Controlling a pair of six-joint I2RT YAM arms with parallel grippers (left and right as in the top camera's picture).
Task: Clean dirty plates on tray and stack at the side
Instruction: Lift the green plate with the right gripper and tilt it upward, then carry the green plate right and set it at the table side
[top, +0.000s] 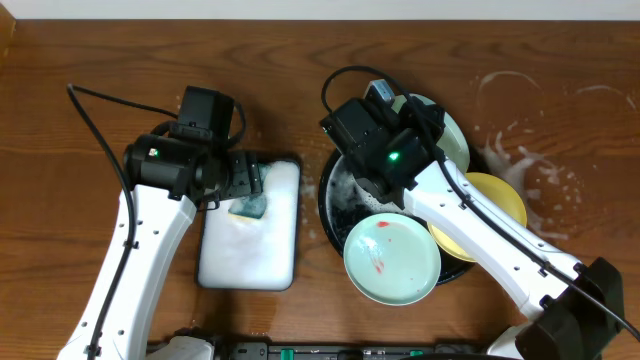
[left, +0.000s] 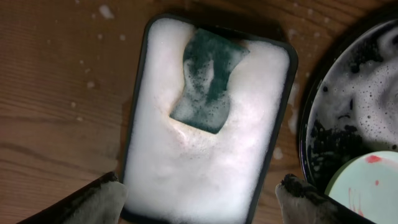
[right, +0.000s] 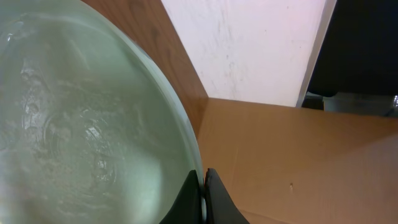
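Wood tabletop (top: 90, 60), black tray (top: 323, 195), mint plate (right: 74, 124) rim pinched between right jaws

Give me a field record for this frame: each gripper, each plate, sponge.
left gripper: open, over foam-filled black rectangular tray
right gripper: shut on rim of pale mint round plate, above large black round basin
second mint plate: red smears, at basin's near edge
yellow round plate: basin's right edge
dark green sponge: in the tray's foam

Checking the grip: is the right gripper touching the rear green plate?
Touching. In the right wrist view, the right gripper pinches the rim of the rear green plate.
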